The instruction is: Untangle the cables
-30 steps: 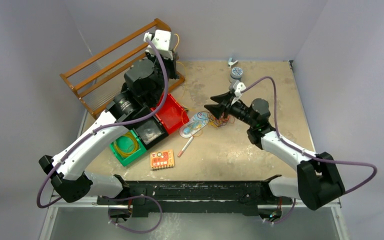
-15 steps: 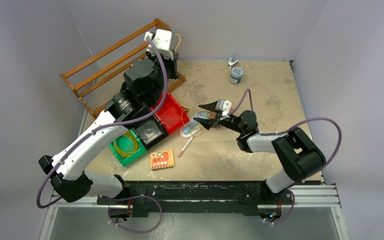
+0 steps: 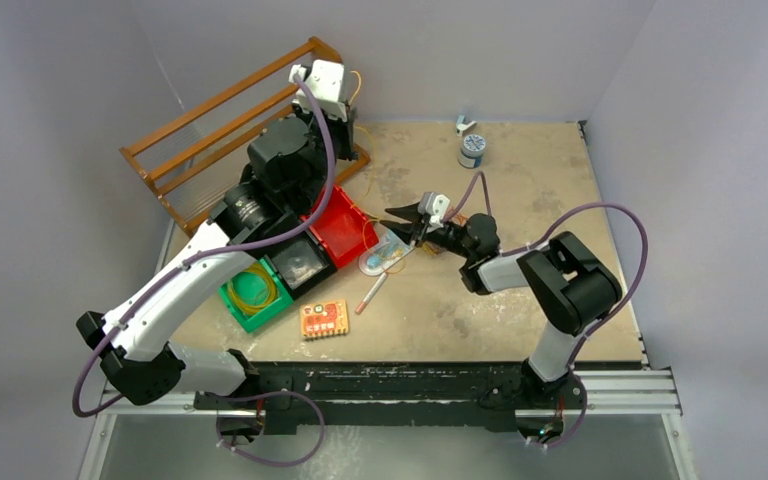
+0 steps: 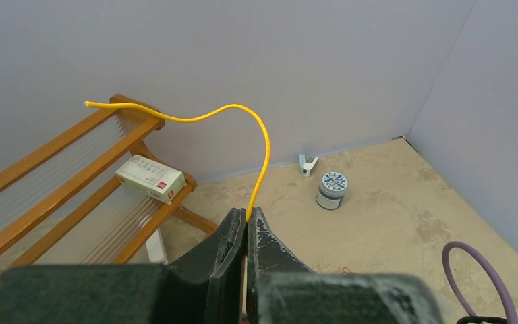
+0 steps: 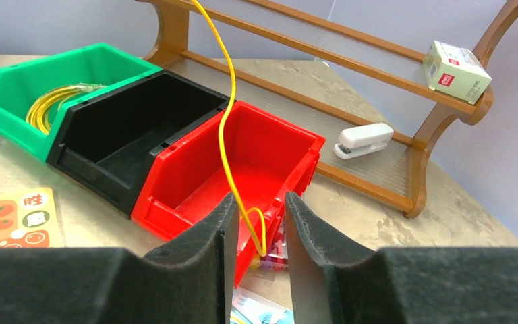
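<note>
Noted the left gripper (image 4: 246, 217) pressed together on a thin yellow flexible cable (image 4: 264, 145), a curved free tail rising beyond the fingertips, all held high at the far left above the slatted brown wooden rack (image 4: 54, 175); traced that cable down from the pinch towards the sandy tabletop (image 3: 530, 210), past the right corner of the open red plastic bin (image 5: 249, 158), ending in a small loop (image 5: 259, 226) low beside the bin; found the right gripper (image 5: 260, 200) low over the table, just right of the red bin, jaws spread with the yellow strand running between them and apparently touching neither pad; could not make out the rest of the cables, probably hidden beneath the right arm; saw a separate yellow coil (image 5: 48, 106) lying in the green plastic bin (image 5: 13, 88), left of the black plastic bin (image 5: 128, 135); judged the step as freeing the yellow cable from the knot, with the upper end secured and the lower end not yet gripped; next move calls for closing the right jaws on the strand just above the loop, then drawing the two ends apart gently; expect the whole knot to drag along if pinched too low.
</note>
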`<act>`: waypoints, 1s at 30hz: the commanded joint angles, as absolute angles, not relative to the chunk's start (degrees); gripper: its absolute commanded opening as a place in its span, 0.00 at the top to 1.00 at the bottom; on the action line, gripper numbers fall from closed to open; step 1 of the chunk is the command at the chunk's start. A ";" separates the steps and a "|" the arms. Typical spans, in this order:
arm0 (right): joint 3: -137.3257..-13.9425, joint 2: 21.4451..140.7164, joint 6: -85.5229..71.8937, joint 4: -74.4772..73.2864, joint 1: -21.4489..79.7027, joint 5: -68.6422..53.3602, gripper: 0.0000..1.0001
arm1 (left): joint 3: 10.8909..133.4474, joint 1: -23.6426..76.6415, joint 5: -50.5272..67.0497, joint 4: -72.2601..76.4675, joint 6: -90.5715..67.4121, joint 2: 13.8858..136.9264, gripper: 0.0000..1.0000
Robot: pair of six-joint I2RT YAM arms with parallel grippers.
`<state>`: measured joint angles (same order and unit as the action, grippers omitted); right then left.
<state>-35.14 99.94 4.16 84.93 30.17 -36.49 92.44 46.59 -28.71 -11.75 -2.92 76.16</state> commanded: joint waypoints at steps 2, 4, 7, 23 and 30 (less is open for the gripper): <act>-38.38 101.01 3.64 88.46 30.46 -35.32 0.76 | 92.81 46.67 -28.84 -10.72 -4.13 73.48 1.00; -38.58 101.02 2.96 88.59 30.49 -34.77 0.83 | 92.33 46.65 -29.12 -10.71 -4.21 72.97 1.00; -38.91 100.06 1.41 88.21 30.49 -33.77 0.94 | 91.61 46.67 -29.69 -11.29 -4.34 72.27 1.00; -48.55 80.49 2.14 56.91 30.93 -22.34 1.00 | 83.43 46.45 -38.89 -19.70 -11.04 66.10 1.00; -57.30 77.91 0.39 47.17 34.29 -18.56 1.00 | 78.69 44.48 -40.02 -30.36 -23.02 62.73 1.00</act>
